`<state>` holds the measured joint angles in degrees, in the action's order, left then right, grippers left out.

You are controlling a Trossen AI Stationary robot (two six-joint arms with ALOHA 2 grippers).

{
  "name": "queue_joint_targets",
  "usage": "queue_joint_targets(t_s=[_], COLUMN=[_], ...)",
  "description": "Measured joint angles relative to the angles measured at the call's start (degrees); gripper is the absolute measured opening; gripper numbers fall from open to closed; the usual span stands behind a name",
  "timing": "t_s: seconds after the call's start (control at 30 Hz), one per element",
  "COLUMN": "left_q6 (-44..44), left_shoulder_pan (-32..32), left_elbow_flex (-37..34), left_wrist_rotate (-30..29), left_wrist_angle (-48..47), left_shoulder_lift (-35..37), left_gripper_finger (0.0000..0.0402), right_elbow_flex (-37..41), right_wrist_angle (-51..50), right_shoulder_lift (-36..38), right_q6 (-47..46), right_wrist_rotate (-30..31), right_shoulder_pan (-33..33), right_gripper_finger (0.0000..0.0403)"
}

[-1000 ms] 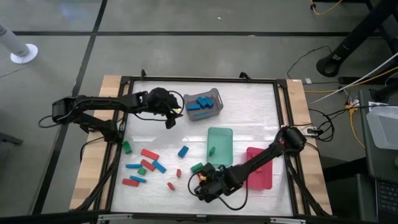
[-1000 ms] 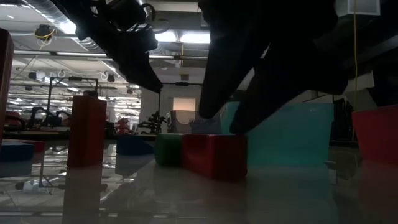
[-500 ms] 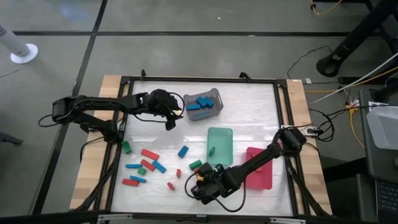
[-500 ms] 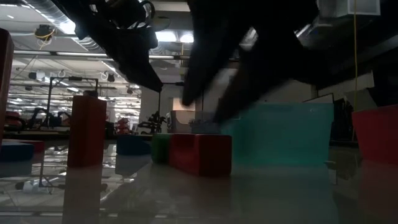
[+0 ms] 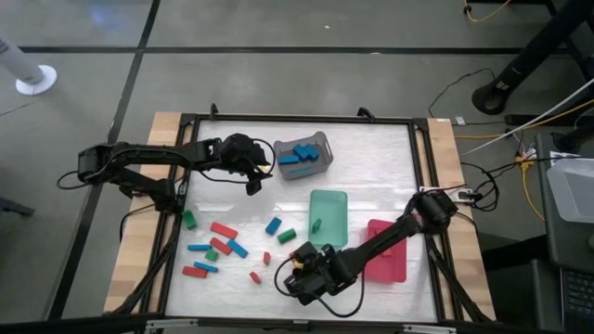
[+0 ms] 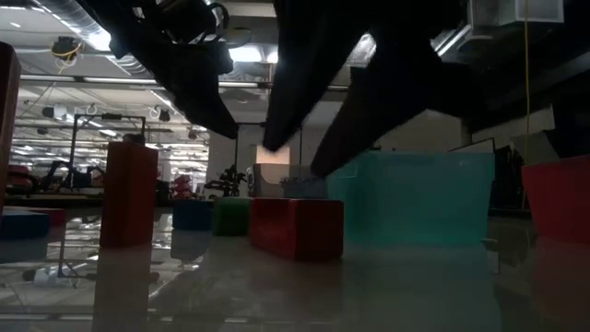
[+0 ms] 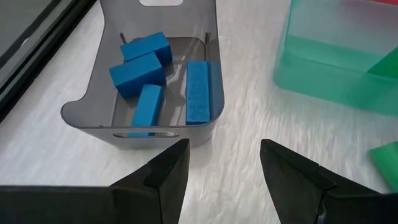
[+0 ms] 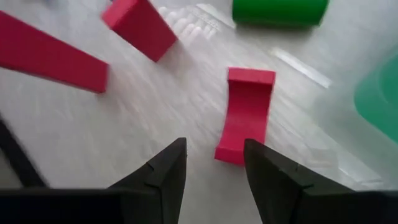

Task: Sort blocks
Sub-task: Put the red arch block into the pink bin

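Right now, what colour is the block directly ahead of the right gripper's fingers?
Red. The block shows best in the right wrist view, lying just beyond the open right gripper.

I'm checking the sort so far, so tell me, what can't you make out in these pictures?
- High view: the green tray holds one small piece, too small to identify.
- High view: the red tray is partly covered by the right arm, so its contents are hidden.
- Low view: both arms are dark silhouettes; which is which is unclear.
- Left wrist view: a green block is cut off by the edge.
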<state>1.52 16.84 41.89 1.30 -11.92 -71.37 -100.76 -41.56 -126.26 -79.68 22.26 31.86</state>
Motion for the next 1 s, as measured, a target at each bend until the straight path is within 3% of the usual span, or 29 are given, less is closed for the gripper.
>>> queue_joint_targets(t_s=[0.17, 0.57, 1.0], left_q6=[0.06, 0.74, 0.46], left_shoulder_pan=[0.0, 0.0, 0.0], left_elbow_flex=[-0.02, -0.02, -0.03], left_wrist_rotate=[0.0, -0.01, 0.0], left_wrist_angle=[-0.26, -1.67, -2.78], left_shoulder_lift=[0.0, 0.0, 0.0], left_gripper_finger=[0.0184, 0.0184, 0.0184], right_elbow_flex=[-0.01, -0.1, -0.5], right_wrist_angle=[-0.41, 2.4, 2.29], right_shoulder_lift=[-1.13, -3.98, -3.98], right_q6=[-1.34, -1.12, -0.25], right_wrist_rotate=[1.29, -1.76, -1.78], right_shoulder_pan=[0.0, 0.0, 0.0], right_gripper_finger=[0.0158, 0.0093, 0.0091])
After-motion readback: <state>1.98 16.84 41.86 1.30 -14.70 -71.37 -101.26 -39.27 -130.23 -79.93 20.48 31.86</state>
